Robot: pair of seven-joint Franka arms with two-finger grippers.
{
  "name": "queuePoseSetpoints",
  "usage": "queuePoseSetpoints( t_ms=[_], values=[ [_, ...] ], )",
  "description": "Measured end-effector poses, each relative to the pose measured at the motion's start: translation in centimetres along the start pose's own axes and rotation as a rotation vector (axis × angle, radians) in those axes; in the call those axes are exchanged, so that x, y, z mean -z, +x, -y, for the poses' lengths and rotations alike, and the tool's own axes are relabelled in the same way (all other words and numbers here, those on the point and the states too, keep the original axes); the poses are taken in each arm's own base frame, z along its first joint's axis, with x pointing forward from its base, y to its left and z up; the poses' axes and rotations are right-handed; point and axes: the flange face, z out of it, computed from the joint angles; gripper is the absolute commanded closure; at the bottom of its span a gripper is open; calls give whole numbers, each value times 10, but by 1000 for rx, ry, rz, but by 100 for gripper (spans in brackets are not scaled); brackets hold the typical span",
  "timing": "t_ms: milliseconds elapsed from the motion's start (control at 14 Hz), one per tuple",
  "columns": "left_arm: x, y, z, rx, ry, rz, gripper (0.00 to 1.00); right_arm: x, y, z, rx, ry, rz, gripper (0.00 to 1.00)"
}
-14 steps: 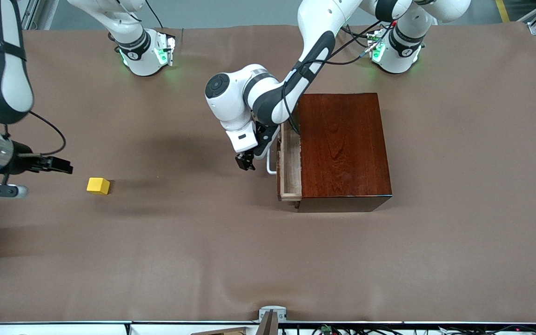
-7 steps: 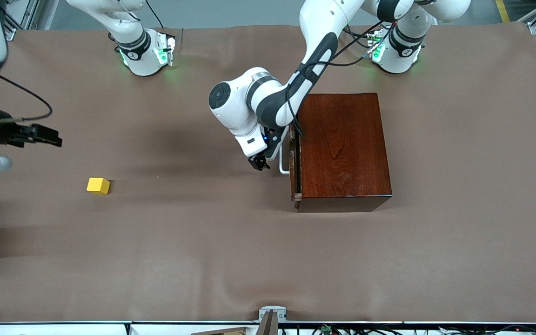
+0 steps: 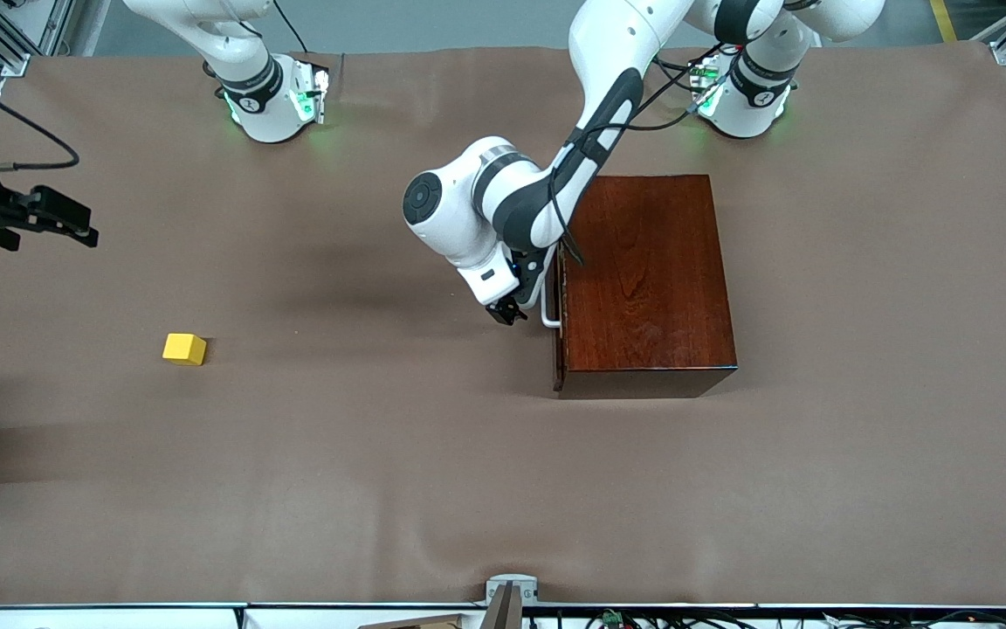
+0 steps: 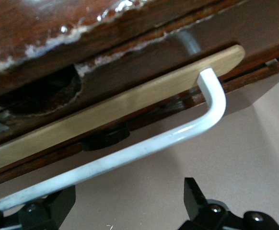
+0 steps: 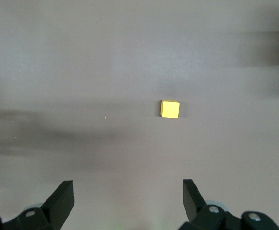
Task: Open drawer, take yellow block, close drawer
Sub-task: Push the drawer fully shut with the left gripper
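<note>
High front camera overlooks table; wrist cameras look down, one close.

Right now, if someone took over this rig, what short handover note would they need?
Left gripper: jaws open, at the white handle of the drawer, holding nothing.
Right gripper: jaws open, empty, up over the right arm's end of the table.
Yellow block: out on the table, toward the right arm's end.
Done: block out, drawer all but shut.
Left: press the drawer fully home if needed, then back the left arm off.
</note>
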Motion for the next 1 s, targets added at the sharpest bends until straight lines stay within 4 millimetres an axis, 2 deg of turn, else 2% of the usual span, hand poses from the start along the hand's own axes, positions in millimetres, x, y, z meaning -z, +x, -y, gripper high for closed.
queuePoseSetpoints(
  t_ms=[214, 570, 784, 997],
  values=[
    [0, 0, 0, 4, 1, 1, 0, 11, -14, 5, 8, -1, 16, 0],
    [4, -3, -2, -4, -25, 18, 0, 39, -18, 4, 5, -3, -45, 0],
    [26, -8, -1, -35, -86, 63, 0, 41, -18, 0, -2, -3, -47, 0],
    [68, 4, 3, -101, -149, 101, 0, 36, -18, 3, 4, -2, -26, 0]
  ],
)
